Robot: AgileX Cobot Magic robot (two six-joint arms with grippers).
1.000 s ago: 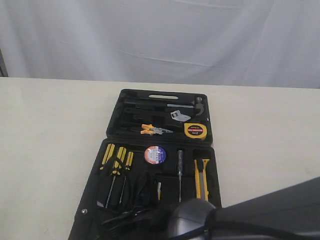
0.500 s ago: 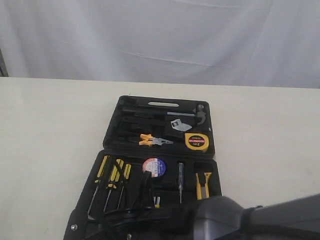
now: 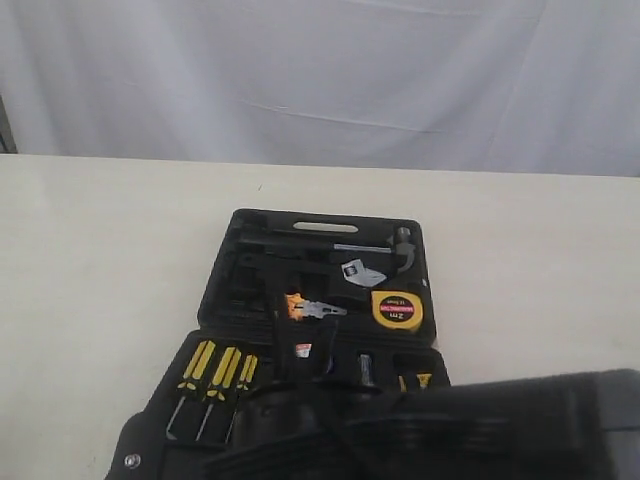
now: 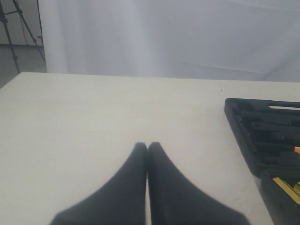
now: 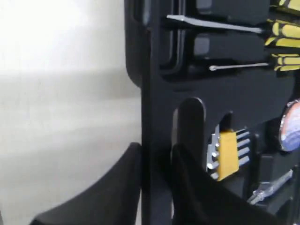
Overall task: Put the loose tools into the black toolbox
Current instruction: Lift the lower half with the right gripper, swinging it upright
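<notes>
The black toolbox [image 3: 315, 265] lies open on the table. Its far half holds the round yellow tape measure [image 3: 397, 310] and the pliers [image 3: 305, 307]. In the near half only a sliver of the tape roll [image 3: 303, 349] and the tip of the utility knife [image 3: 417, 380] show behind my right arm [image 3: 450, 430]. My right gripper [image 5: 157, 157] is shut on the rim [image 5: 154, 117] of the near half, one finger outside and one inside. The tape roll [image 5: 290, 124] sits further in. My left gripper [image 4: 147, 146] is shut and empty over bare table, left of the box [image 4: 262, 136].
Three yellow-black screwdrivers [image 3: 215, 368] lie in the near half's left side, their shafts [image 5: 220, 26] in the right wrist view. A hex key set [image 5: 228, 154] sits beside my inner finger. A hammer [image 3: 400, 243] lies in the far half. A white curtain hangs behind the table.
The whole toolbox has shifted toward the near table edge in the exterior view. My right arm now covers most of the near half, hiding most of the tape roll and knife.
</notes>
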